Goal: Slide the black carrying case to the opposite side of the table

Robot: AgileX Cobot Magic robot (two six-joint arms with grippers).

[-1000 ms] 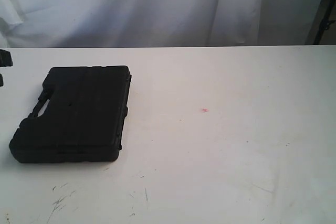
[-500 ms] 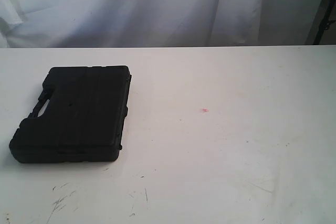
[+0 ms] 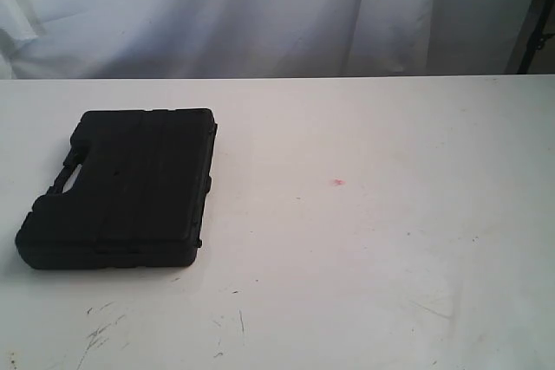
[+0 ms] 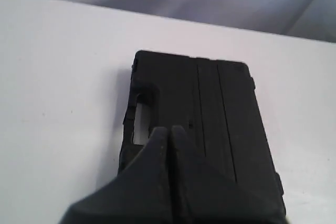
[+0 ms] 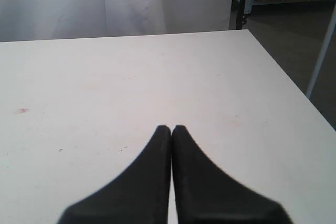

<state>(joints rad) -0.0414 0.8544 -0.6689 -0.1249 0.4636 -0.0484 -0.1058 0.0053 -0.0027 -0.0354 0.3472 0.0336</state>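
Note:
The black carrying case lies flat on the left part of the white table, its handle cut-out toward the left edge. Neither gripper shows in the exterior view. In the left wrist view the case fills the middle, and my left gripper is shut with nothing in it, its tips over the case by the handle opening; whether they touch the lid I cannot tell. My right gripper is shut and empty above bare table, far from the case.
A small red mark sits near the table's middle. Dark scratches mark the front left. A white curtain hangs behind the far edge. The table's right edge drops to a dark floor.
A dark arm part at the exterior view's left edge a second ago has left the view. The case has not moved.

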